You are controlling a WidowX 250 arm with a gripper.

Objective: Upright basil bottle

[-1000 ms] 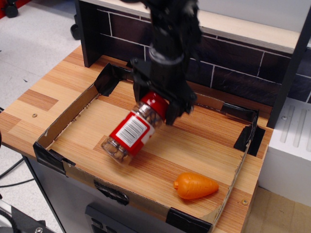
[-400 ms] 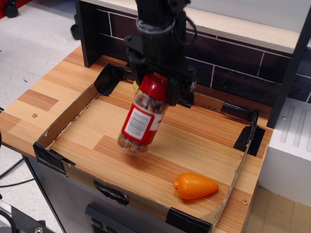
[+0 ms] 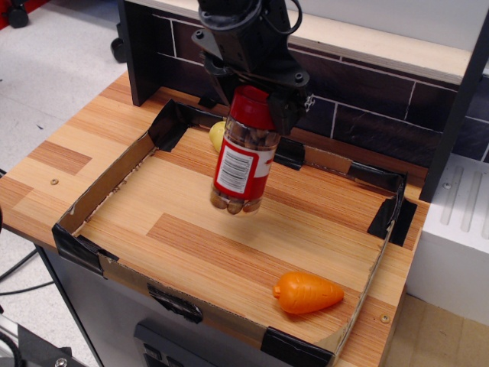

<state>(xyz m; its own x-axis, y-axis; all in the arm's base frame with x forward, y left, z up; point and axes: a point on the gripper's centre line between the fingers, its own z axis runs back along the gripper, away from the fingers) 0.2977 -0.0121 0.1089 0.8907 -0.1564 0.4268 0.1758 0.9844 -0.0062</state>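
The basil bottle (image 3: 243, 164) is a clear jar with a red lid, a red-and-white label with a barcode and brownish lumps inside. It hangs nearly upright, lid up, its base just above the wooden tray floor (image 3: 191, 237). My black gripper (image 3: 252, 99) is shut on the red lid from above, over the back middle of the tray.
An orange toy carrot (image 3: 307, 293) lies at the tray's front right. A pale yellow object (image 3: 218, 135) shows behind the bottle at the tray's back. Low cardboard walls (image 3: 107, 183) with black tape ring the tray. A dark brick-pattern backboard (image 3: 367, 107) stands behind.
The gripper has risen with the bottle in it. The bottle has swung from steeply tilted to nearly upright, lifting off the tray floor.
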